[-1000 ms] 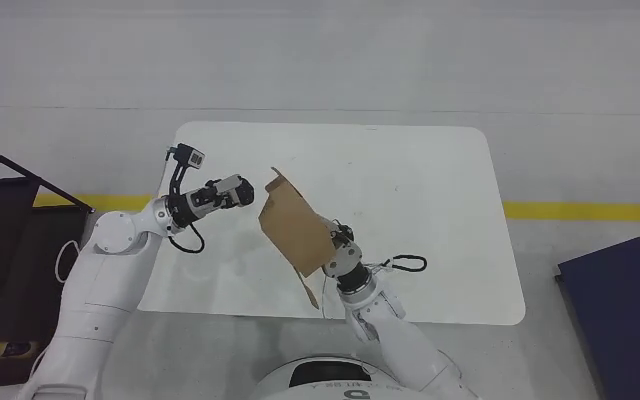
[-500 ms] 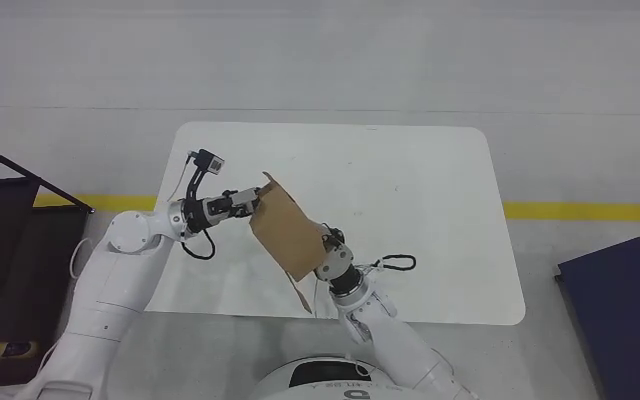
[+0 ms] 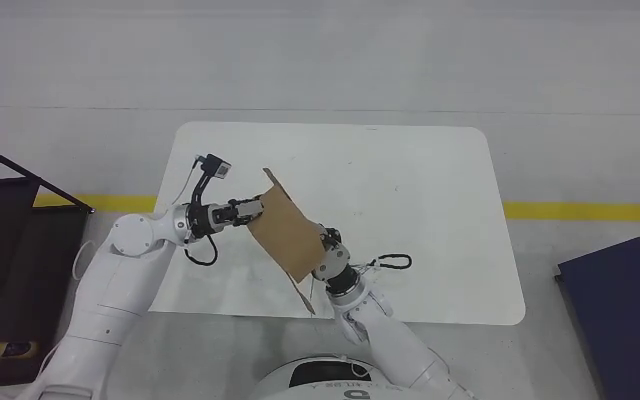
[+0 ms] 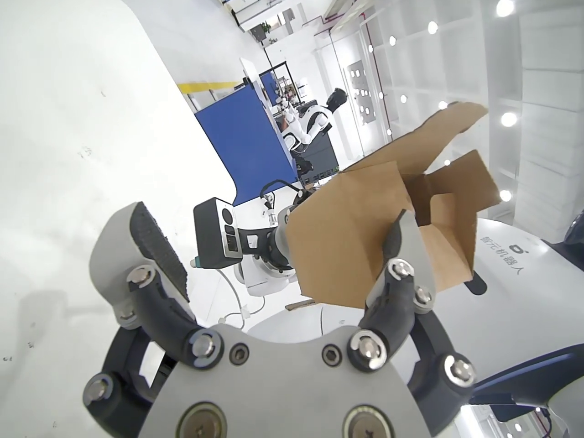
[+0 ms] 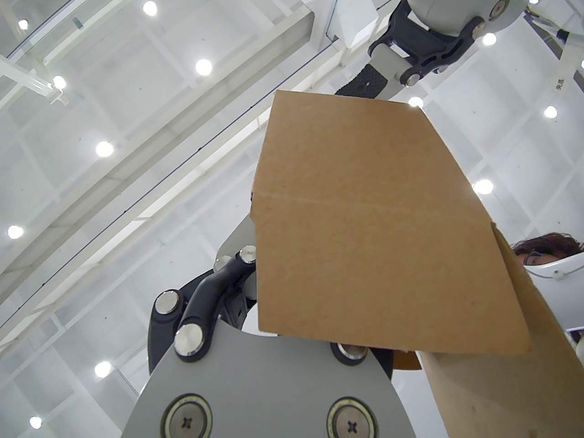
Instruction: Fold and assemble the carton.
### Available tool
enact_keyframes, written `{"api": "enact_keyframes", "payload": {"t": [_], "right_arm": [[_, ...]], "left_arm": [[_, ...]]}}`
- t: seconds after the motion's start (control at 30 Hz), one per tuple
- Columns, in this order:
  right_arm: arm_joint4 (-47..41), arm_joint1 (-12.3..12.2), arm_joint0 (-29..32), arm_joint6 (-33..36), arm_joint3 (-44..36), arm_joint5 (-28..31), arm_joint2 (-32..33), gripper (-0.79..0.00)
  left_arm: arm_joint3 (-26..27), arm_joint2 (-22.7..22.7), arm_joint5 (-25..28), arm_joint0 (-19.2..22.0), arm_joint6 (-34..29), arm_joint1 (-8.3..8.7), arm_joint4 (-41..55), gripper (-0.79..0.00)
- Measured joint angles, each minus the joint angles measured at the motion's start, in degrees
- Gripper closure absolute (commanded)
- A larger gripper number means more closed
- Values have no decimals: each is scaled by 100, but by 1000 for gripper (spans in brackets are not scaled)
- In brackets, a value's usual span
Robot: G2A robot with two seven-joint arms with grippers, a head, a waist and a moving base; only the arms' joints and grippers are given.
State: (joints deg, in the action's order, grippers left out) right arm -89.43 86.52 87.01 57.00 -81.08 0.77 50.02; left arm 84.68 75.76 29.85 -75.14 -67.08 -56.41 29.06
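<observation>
No lettering, label or number can be read on the carton or the table.

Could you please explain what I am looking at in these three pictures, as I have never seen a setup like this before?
This is a two-armed robot working at a white table with rounded corners. The top view looks down from a camera above the arms. The other two pictures come from a camera on each wrist, so each shows things from that arm's own position. The right arm's fingers hold a brown cardboard carton, partly unfolded with loose flaps, up above the table. The right wrist view looks up past the carton at the ceiling. The left arm's fingers are spread open at the carton's other side, and one of them appears to touch the cardboard.
</observation>
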Motion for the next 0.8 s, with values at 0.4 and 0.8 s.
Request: {"api": "enact_keyframes", "payload": {"t": [0.4, 0.8], "right_arm": [[177, 26, 37, -121, 82, -171, -95, 0], [92, 42, 66, 29, 89, -230, -24, 0]], "left_arm": [[289, 122, -374, -26, -62, 75, -627, -785], [468, 522, -438, -239, 187, 138, -373, -785]]}}
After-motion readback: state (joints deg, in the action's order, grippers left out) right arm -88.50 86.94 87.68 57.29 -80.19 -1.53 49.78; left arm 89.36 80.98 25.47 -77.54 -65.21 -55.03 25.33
